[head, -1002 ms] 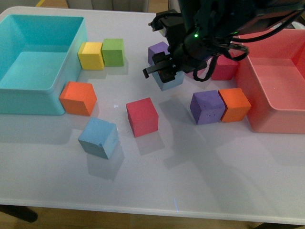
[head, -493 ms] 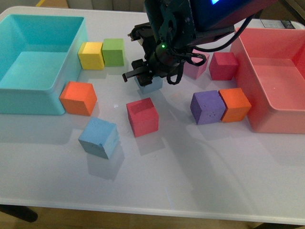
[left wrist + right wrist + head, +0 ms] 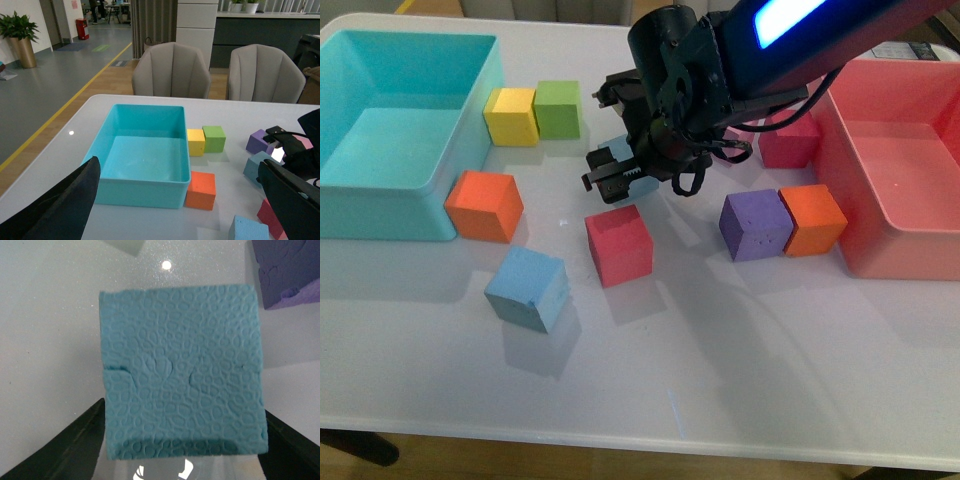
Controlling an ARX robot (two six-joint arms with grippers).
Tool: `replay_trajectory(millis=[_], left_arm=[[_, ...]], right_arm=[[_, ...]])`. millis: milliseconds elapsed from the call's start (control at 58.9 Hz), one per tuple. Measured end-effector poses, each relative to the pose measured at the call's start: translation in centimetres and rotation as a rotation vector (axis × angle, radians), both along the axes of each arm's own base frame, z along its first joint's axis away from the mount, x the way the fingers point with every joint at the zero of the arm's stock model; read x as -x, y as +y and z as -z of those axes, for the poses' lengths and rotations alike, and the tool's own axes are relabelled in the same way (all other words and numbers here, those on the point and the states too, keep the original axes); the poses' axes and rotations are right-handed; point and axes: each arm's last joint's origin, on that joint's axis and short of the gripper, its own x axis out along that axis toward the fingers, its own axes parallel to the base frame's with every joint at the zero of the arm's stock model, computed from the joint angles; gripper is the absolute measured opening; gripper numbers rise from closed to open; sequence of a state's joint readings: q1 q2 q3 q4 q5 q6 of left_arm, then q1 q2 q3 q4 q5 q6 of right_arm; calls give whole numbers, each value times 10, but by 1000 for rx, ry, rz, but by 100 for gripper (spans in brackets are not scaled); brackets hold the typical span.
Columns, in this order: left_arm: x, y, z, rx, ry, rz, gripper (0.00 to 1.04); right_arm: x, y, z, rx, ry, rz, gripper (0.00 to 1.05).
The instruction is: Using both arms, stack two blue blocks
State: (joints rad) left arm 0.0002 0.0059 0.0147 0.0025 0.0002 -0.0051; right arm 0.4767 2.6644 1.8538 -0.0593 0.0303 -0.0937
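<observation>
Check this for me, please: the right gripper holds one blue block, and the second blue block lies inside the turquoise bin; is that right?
No. The second blue block lies on the table, outside the turquoise bin and near the orange block, as the front view shows. The rest is wrong too: the right gripper is open around one blue block.

No writing, label, brand or number is legible in any view.
</observation>
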Motion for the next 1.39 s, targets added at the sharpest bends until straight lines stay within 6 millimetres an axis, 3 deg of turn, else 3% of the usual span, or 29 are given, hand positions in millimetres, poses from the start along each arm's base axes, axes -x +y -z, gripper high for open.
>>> replay_trajectory(millis=[85,153,391,543,696,798,866,1070,1189,1393], left_arm=[[0,0,0,0,0,0,96],[0,0,0,0,0,0,96],[0,0,0,0,0,0,96],[0,0,0,0,0,0,96],[0,0,0,0,0,0,96],[0,0,0,0,0,0,96],[0,0,0,0,0,0,96],[0,0,0,0,0,0,96],[0,0,0,0,0,0,96],[0,0,0,0,0,0,96]], right_arm=[[3,-6,-7,-10,-19,7,97],[6,-11,-20,-27,-49,15,95],[31,-33,-101,-180,-223,48,96],[80,-63,-141,-233,-308,76,96],[138,-103,-154,-229,-320,121,95],[181,-142,-166,-239,-680,382,78],[206,-165,-174,-292,-816,446,65],[248,-195,-161,-294,-814,448,30],[270,-210,-159,-300,-822,446,2],[295,-224,-145,-295,-807,453,2]])
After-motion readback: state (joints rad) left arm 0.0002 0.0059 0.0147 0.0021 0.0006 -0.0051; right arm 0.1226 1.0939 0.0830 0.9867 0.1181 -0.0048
